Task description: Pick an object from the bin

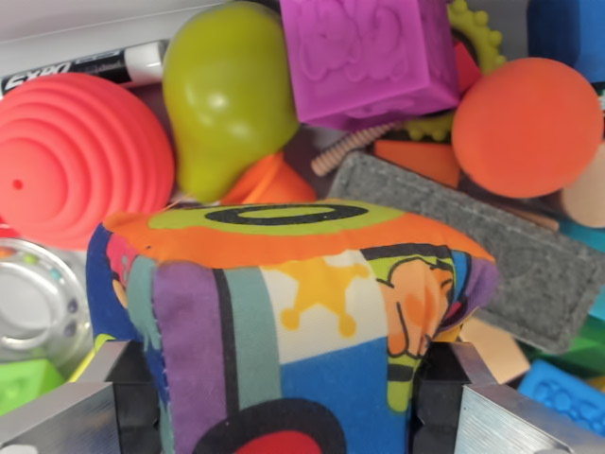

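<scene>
The hand is clamping the fabric cube, which is filling the whole gap between its fingers. Beyond the cube, toys are crowding together: a ribbed pink dome on the wrist view's left, a green pear and purple block straight ahead, an orange ball and grey felt pad to the right. A clear ring is sitting just outside the left finger. Hardly any open passage is showing between them.

Only the gripper showed of the robot. Its two fingers were brushed silver metal blocks with fine horizontal ribbing on their faces. Black pads lined the inner side of each, matte and square-edged.
</scene>
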{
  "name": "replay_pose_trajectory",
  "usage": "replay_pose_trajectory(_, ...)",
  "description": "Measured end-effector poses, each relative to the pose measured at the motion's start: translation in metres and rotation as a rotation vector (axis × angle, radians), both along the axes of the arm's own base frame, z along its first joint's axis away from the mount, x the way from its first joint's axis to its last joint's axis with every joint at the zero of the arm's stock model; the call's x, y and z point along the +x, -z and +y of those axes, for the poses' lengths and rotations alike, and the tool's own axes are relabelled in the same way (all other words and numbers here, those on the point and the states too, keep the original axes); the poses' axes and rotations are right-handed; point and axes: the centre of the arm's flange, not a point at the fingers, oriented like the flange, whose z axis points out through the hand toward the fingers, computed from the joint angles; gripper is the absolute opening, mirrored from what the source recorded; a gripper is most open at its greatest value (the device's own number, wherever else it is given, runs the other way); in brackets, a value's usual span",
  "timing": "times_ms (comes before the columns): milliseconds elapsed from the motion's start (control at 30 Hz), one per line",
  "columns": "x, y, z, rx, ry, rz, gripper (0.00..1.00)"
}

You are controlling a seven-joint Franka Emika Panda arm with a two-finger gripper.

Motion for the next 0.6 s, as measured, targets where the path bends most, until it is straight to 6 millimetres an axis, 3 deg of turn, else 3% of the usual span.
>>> replay_pose_trajectory(600, 0.0, -0.075, 0.0, 0.002, -0.001, 0.0, 0.0)
